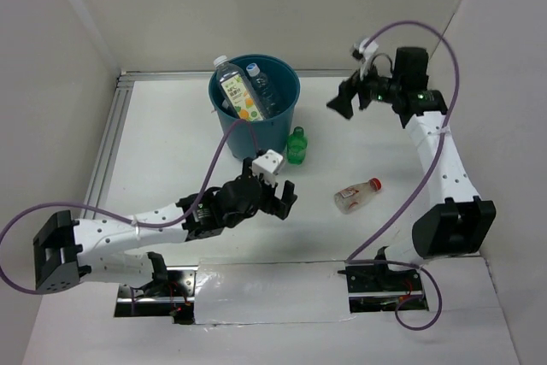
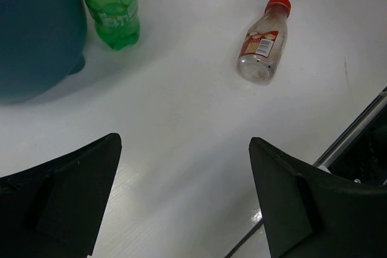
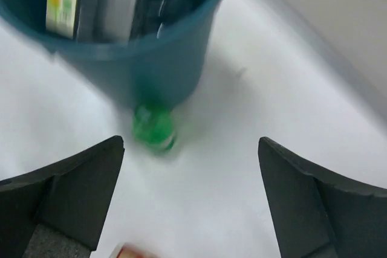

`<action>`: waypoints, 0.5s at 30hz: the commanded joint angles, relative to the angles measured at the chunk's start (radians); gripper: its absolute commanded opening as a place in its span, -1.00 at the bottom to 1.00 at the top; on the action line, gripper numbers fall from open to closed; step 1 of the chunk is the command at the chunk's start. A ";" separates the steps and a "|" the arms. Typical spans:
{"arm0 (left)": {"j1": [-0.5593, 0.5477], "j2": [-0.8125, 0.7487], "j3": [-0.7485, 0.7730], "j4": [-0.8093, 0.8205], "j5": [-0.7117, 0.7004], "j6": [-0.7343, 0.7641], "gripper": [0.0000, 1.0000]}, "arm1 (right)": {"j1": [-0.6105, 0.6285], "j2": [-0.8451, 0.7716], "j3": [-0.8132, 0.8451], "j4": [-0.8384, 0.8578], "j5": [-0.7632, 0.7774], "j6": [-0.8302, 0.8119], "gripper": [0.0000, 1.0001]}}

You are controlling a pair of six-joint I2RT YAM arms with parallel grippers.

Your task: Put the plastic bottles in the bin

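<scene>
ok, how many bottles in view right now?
4. Two in the bin: the orange-green labelled bottle and a clear bottle. Two on the table: the green bottle upright beside the bin, the red-capped bottle lying farther right. More may be hidden inside the bin.

White arm links [image 1: 111,235], black joints [image 1: 224,204], purple cables [image 1: 410,25], black pincer fingers [image 2: 66,191].

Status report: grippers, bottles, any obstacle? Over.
Left gripper open, empty; right gripper open, empty. Labelled bottle, clear bottle in bin. Green bottle upright beside bin, red-capped bottle lying on table. Nothing in the way.
</scene>
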 commanded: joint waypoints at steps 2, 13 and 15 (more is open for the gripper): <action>-0.004 -0.158 -0.092 -0.015 -0.020 -0.099 0.99 | -0.010 -0.064 -0.294 -0.061 -0.214 -0.297 1.00; -0.032 -0.465 -0.276 -0.228 -0.086 -0.340 0.97 | 0.124 0.063 -0.425 0.217 -0.151 -0.285 1.00; -0.032 -0.474 -0.285 -0.240 -0.086 -0.352 0.97 | 0.133 0.100 -0.425 0.240 -0.133 -0.274 1.00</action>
